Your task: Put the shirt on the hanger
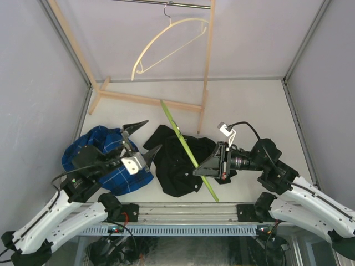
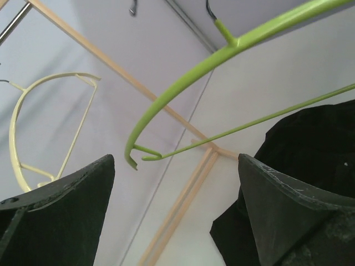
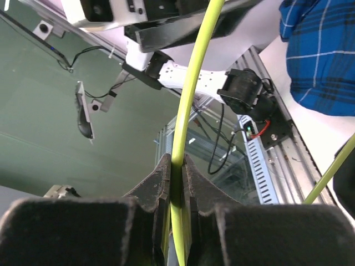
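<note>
Right gripper point(image 3: 176, 166) clamps the hanger point(image 1: 187, 147), seemingly above the shirt point(image 1: 175, 172); left gripper point(image 1: 153, 133) spread wide

Top camera: high behind arm bases, looking down and forward. I get whole table point(image 1: 249, 111), bases at 6 o'clock, wooden rack point(image 1: 150, 101) toward 12. Left wrist camera: low, close, tilted up between own fingers point(image 2: 66, 221); green hanger point(image 2: 183, 83) at 1 o'clock, cream hanger point(image 2: 16, 127) at 9. Right wrist camera: very close, facing back at rig's near edge, plaid shirt point(image 3: 319, 55) at 2 o'clock. Green hanger shared by all three views.
</note>
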Motion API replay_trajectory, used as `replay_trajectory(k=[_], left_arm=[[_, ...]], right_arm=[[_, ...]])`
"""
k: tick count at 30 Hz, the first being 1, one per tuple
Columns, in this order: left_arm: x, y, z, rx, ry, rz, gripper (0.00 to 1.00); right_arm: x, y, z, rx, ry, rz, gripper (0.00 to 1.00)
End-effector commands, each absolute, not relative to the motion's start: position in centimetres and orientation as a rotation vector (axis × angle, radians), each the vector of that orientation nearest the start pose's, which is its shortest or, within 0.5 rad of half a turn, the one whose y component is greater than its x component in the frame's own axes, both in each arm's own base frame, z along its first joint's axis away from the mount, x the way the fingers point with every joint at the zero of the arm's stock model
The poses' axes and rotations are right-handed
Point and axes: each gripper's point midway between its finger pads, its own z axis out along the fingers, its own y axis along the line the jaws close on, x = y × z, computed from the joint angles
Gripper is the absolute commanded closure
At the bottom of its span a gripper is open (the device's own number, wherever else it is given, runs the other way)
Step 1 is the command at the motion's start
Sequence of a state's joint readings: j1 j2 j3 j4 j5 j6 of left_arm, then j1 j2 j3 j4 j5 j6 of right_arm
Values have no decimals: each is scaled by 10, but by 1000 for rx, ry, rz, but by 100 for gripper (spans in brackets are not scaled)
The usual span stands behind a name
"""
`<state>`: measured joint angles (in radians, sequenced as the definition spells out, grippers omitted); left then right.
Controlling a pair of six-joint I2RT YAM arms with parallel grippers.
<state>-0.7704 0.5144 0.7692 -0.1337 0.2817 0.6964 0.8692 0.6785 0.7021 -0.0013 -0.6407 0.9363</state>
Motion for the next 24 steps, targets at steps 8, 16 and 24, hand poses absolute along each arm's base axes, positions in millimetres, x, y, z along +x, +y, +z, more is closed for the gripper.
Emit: replay_trajectory(k=[8, 16, 24], left_arm=[[195, -204, 414, 1089, 790, -78, 19], [196, -219, 414, 1138, 763, -93, 40], [197, -225, 408, 1189, 760, -90, 61]], right_arm=[[47, 281, 358, -563, 1707, 1943, 100], [36, 287, 362, -595, 1698, 2006, 100], [27, 288, 367, -617, 1684, 2046, 100]])
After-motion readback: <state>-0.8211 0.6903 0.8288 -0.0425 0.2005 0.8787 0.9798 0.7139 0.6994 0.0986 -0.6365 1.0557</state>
